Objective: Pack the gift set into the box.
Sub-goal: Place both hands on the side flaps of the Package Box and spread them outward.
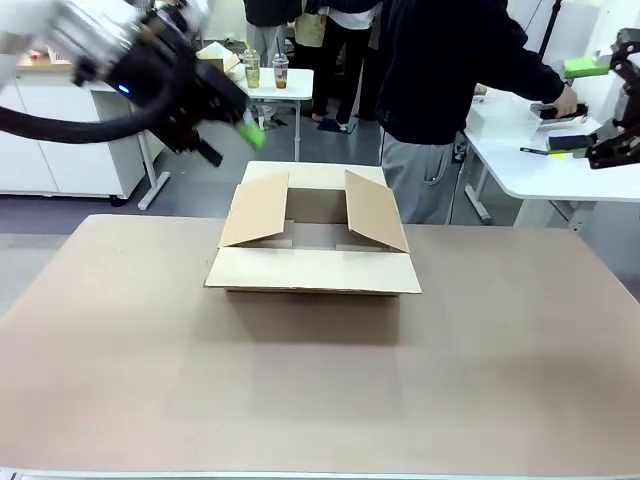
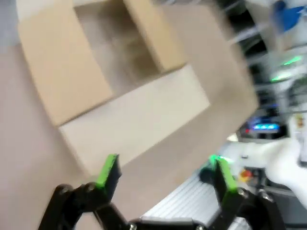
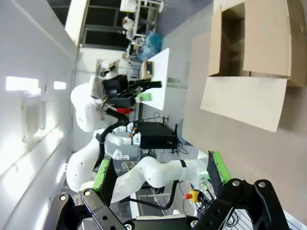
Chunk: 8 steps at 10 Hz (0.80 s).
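Two grippers hang over the table (image 1: 120, 380), both spread wide with nothing in them, and the box (image 1: 312, 255) looks empty as far as I can see into it, so I'd say the packing has not really started. The box sits mid-table, nearer the far edge. Its near flap lies flat outward and the two side flaps are tilted up beside the opening. The left gripper (image 1: 230, 138) hovers up near the far left side of the box, clear of it. The right gripper (image 1: 596, 112) is out past the far right corner. The person (image 1: 440, 70) at the far edge leans toward a side table (image 1: 540, 170) off to the right, with one hand (image 1: 568, 100) on something dark there; I can't tell what it is. My guess is that the next move needs the gift set brought within reach, then gripped and lowered between those raised side flaps, which could catch it. The left wrist view, though blurred, looks past its own fingers (image 2: 108, 170) down onto the box floor, which the front view mostly hides behind the flaps. The right wrist view, rolled sideways, shows the box's outer wall and the left arm (image 3: 91, 110) beyond the table's edge.
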{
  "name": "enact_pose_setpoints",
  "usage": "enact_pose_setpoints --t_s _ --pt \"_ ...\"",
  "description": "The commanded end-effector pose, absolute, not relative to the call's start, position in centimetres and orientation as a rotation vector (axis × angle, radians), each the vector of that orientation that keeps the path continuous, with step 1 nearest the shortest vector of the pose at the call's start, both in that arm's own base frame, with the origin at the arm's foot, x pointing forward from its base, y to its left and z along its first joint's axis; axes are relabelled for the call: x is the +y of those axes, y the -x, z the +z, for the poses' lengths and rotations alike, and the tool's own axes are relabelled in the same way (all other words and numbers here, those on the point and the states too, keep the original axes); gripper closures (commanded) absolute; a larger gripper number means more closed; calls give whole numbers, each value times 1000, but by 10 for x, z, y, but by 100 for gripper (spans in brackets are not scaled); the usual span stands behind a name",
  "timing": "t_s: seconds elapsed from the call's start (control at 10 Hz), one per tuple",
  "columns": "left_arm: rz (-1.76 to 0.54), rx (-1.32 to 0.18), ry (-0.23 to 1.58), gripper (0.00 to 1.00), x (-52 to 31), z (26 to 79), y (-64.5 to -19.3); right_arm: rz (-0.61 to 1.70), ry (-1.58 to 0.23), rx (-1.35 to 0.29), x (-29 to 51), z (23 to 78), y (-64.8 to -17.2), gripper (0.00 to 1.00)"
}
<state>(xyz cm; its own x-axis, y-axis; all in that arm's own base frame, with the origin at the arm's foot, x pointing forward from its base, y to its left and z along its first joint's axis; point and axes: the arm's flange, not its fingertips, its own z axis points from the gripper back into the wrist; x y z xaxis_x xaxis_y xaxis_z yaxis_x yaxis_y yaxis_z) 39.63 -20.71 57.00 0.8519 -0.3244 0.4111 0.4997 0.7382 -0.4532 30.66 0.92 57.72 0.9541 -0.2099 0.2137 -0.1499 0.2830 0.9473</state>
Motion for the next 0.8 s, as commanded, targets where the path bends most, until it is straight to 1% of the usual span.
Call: enact_pose_setpoints --t_s 0.0,0.1,0.2,0.3,0.5,0.7 --pt "-522 -167 293 0 -242 557 -421 -12 -1287 -338 8 579 -309 0" --pt "-556 -147 195 0 -268 545 -429 -12 -1287 -338 8 579 -309 0" --pt "-579 -173 87 0 -293 533 -440 -12 -1287 -338 8 579 -309 0" --pt "-600 -179 29 0 -310 523 -450 -12 -1287 -338 8 579 -309 0" --pt "-553 -195 -10 0 -329 500 -483 -12 -1287 -338 8 579 -309 0" --pt "-439 -271 -55 0 -335 469 -516 -12 -1287 -338 8 579 -309 0"
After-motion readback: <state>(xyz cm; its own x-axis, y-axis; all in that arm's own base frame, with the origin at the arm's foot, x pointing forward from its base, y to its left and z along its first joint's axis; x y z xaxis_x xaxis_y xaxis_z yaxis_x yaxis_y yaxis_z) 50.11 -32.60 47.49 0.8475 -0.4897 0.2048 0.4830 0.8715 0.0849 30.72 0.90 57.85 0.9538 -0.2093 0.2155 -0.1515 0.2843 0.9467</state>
